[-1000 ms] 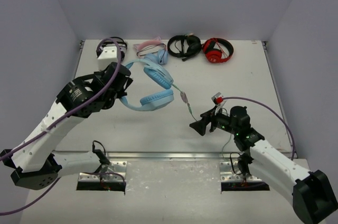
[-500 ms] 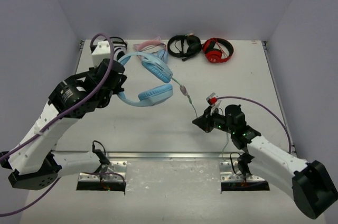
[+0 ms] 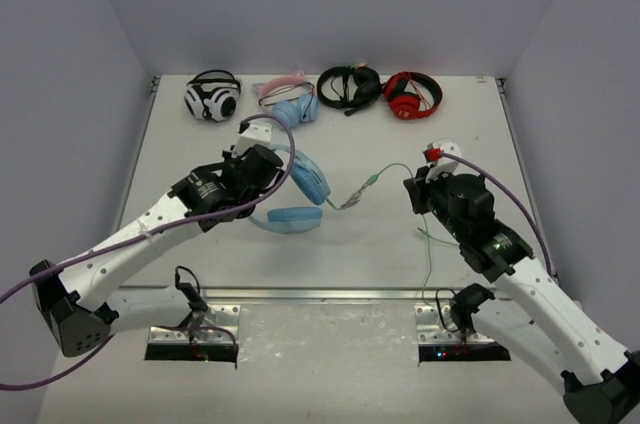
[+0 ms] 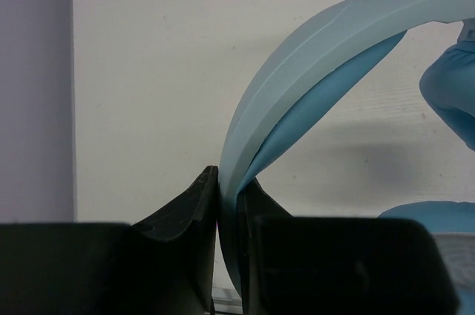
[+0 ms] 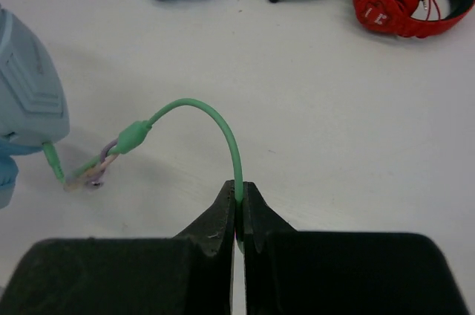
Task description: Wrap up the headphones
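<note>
The light-blue headphones (image 3: 297,190) lie left of the table's middle, the two cups set apart. My left gripper (image 3: 264,162) is shut on their wide headband (image 4: 312,55), which rises between the jaws (image 4: 228,178) and arcs up to the right. The thin pale-green cable (image 3: 386,172) runs right from the cups, past a small knot of wires (image 3: 350,203). My right gripper (image 3: 413,190) is shut on that cable (image 5: 215,111), which loops up out of its closed tips (image 5: 239,190). More cable (image 3: 428,244) trails toward the near edge. One blue cup (image 5: 26,92) shows at the left of the right wrist view.
Along the back edge sit white-and-black headphones (image 3: 212,97), small blue headphones with a pink band (image 3: 290,100), black headphones (image 3: 350,86) and red-and-black ones (image 3: 412,96). Walls close in the table on three sides.
My right gripper has shut on the green cable and carried it back and to the right. My left arm has swung right with the headphones, uncovering the white-and-black pair.
</note>
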Robot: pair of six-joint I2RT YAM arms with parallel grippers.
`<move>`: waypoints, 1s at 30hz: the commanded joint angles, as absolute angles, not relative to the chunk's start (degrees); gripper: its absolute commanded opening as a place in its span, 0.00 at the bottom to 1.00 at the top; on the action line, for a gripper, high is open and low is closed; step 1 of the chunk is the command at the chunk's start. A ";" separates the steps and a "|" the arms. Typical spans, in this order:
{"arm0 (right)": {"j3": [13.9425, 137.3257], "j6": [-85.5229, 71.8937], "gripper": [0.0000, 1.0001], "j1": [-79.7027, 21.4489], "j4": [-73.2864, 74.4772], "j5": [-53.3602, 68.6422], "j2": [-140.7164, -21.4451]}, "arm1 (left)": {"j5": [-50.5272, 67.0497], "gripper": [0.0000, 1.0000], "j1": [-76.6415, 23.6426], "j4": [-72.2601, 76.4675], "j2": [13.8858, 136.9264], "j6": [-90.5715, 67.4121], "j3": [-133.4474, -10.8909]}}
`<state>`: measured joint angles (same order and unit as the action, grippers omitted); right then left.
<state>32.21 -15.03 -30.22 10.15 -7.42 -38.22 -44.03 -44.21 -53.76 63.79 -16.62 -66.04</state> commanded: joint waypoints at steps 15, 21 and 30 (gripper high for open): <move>48.42 6.15 0.01 -48.68 11.95 6.24 -52.10 | -29.18 0.00 -48.69 -35.77 67.06 -10.81 -61.96; 54.31 10.54 0.01 -57.74 13.01 4.57 -58.44 | -28.83 0.00 -50.80 -35.16 66.71 -11.07 -60.21; 63.36 16.17 0.01 -58.01 19.68 0.10 -63.36 | -21.36 0.00 -53.96 -31.55 59.86 -8.70 -57.40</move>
<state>57.98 10.46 -57.91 19.88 3.88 -61.36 -25.91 -52.47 -38.81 64.12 -8.84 -56.60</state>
